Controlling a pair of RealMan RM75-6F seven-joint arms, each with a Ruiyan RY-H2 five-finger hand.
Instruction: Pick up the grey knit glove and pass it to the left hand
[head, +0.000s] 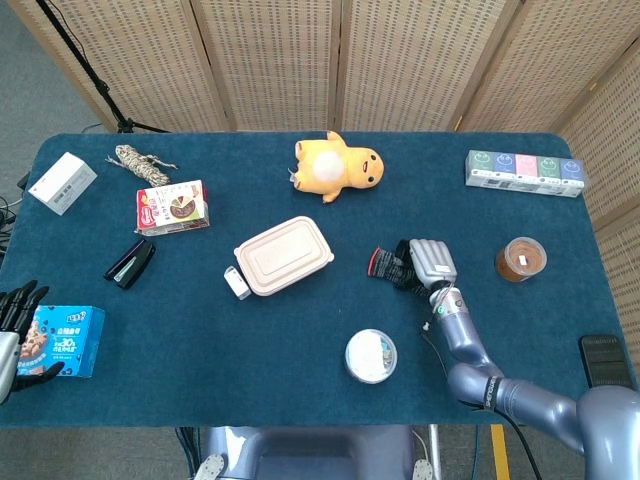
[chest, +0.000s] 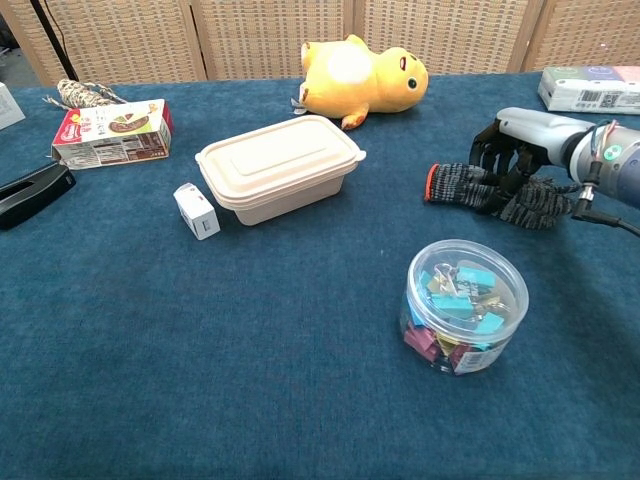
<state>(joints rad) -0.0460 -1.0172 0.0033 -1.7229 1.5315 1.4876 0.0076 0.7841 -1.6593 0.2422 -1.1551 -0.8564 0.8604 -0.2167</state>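
Grasp step: the right robot hand rests on the glove, fingers curling into the knit on the tabletop beside the clip jar, grip apparently incomplete; next, lift toward the idle, spread left robot hand.

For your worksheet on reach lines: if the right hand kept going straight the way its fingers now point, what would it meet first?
The right hand points nearly level, only slightly down, at the glove; it would press the glove first, then the table.

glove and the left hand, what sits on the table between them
In the head view, between the grey knit glove and the left hand lie the beige lunch box and the small white box.
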